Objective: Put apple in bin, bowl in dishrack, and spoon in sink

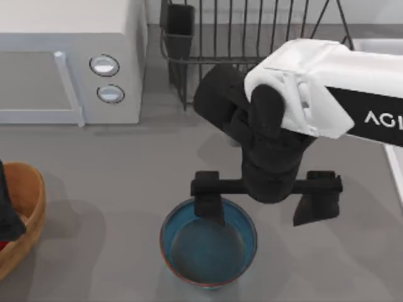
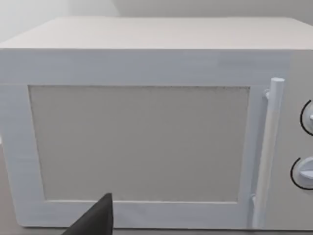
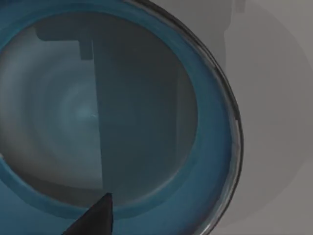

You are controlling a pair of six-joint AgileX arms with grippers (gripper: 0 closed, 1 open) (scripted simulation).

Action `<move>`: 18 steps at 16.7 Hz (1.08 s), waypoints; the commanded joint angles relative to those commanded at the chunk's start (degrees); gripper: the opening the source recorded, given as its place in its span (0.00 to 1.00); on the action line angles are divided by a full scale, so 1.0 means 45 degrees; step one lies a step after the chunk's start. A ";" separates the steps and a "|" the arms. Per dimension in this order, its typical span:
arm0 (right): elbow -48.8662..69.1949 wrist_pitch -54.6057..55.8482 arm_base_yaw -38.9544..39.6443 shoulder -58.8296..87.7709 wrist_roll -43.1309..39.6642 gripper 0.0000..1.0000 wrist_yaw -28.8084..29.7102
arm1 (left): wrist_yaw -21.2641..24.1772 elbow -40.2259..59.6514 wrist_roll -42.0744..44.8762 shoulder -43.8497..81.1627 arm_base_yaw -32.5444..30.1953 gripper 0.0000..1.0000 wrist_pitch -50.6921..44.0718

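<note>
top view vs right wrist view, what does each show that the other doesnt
The top view alone shows the microwave, the dishrack, the bin at the table's left edge, a strip of the sink at the right, and the right arm's open pincer spread above the bowl. The right wrist view alone gives a close look down into the bowl's empty inside, with one dark fingertip over it. Both share the blue bowl, the right pincer and the grey table.

The right arm (image 1: 327,94) bears white letters "AG", cut off at the picture's edge; nothing else is readable.
</note>
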 joint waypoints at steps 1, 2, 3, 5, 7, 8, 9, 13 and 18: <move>-0.0402 0.0615 0.0004 0.0167 0.0011 1.00 0.0001 | 0.0000 0.0000 0.0000 0.0000 0.0000 1.00 0.0000; -0.0836 0.1281 0.0008 0.0354 0.0028 1.00 0.0002 | 0.0000 0.0000 0.0000 0.0000 0.0000 1.00 0.0000; -0.1244 0.1916 0.0018 0.0534 0.0043 1.00 0.0003 | 0.0000 0.0000 0.0000 0.0000 0.0000 1.00 0.0000; -0.1924 0.2850 0.0035 0.0800 0.0059 1.00 0.0005 | 0.0000 0.0000 0.0000 0.0000 0.0000 1.00 0.0000; -0.2291 0.3249 0.0042 0.0929 0.0068 1.00 0.0006 | 0.0000 0.0000 0.0000 0.0000 0.0000 1.00 0.0000; -0.2307 0.3264 0.0043 0.0936 0.0069 1.00 0.0006 | 0.0000 0.0000 0.0000 0.0000 0.0000 1.00 0.0000; -0.2307 0.3264 0.0043 0.0936 0.0069 1.00 0.0006 | 0.0000 0.0000 0.0000 0.0000 0.0000 1.00 0.0000; -0.2307 0.3264 0.0043 0.0936 0.0069 0.85 0.0006 | 0.0000 0.0000 0.0000 0.0000 0.0000 1.00 0.0000; -0.2307 0.3264 0.0043 0.0936 0.0069 0.47 0.0006 | 0.0000 0.0000 0.0000 0.0000 0.0000 1.00 0.0000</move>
